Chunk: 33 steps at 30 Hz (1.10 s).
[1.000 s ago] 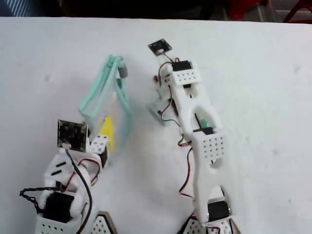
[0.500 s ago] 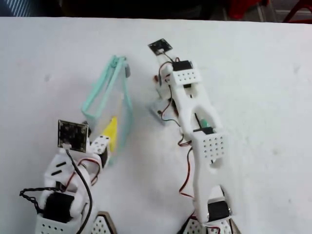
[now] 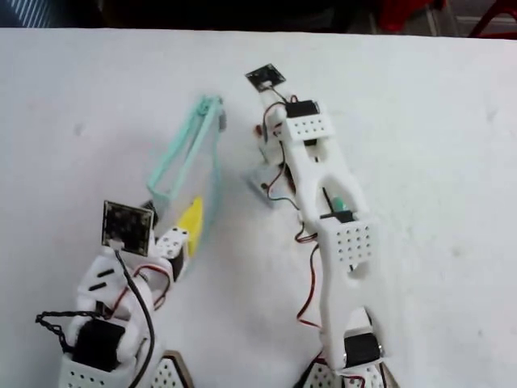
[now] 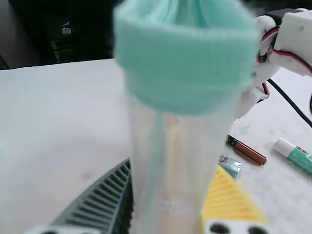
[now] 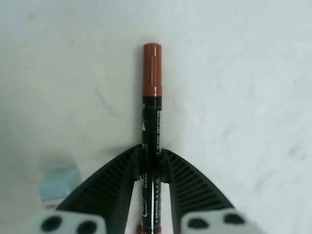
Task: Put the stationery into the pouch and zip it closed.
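White table underneath; left pincer clenched on the pouch; right pincer grasping a marker, cap jutting ahead.

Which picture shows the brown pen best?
The right wrist view: the pen runs up the middle, close up, with its cap clear and its other end held in the right gripper. The left wrist view shows it small and far off, past the pouch. In the high view the right arm covers it.

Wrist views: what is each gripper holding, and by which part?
Right gripper clamps the marker by its black barrel, brown cap free. Left gripper grips the pouch by its clear wall.
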Each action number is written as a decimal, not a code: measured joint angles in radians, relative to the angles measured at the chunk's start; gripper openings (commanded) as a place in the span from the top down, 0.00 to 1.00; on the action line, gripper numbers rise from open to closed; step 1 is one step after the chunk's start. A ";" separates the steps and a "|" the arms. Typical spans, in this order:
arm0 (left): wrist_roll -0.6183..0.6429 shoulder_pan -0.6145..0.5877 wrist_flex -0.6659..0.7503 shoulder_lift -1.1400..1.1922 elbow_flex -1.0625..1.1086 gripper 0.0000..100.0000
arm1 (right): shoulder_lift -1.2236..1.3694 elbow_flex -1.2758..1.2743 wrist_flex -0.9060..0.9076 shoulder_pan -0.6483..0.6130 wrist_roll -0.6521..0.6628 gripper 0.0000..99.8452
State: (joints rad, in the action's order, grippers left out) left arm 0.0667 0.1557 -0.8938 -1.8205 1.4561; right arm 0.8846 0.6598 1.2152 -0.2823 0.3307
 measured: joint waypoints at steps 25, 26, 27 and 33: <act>0.000 0.009 -0.009 -0.005 0.000 0.78 | 0.000 0.000 0.000 0.000 0.000 0.98; 0.000 0.009 -0.009 -0.005 0.000 0.78 | 0.000 0.000 0.000 0.000 0.000 0.98; 0.000 0.009 -0.009 -0.005 0.000 0.78 | 0.000 0.000 0.000 0.000 0.000 0.98; 0.000 0.009 -0.009 -0.005 0.000 0.78 | 0.002 0.011 0.026 0.000 0.000 0.98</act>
State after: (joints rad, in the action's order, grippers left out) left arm 0.0667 0.1649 -0.9030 -1.8251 1.4561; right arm 0.8861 0.6705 1.2413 -0.2823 0.3307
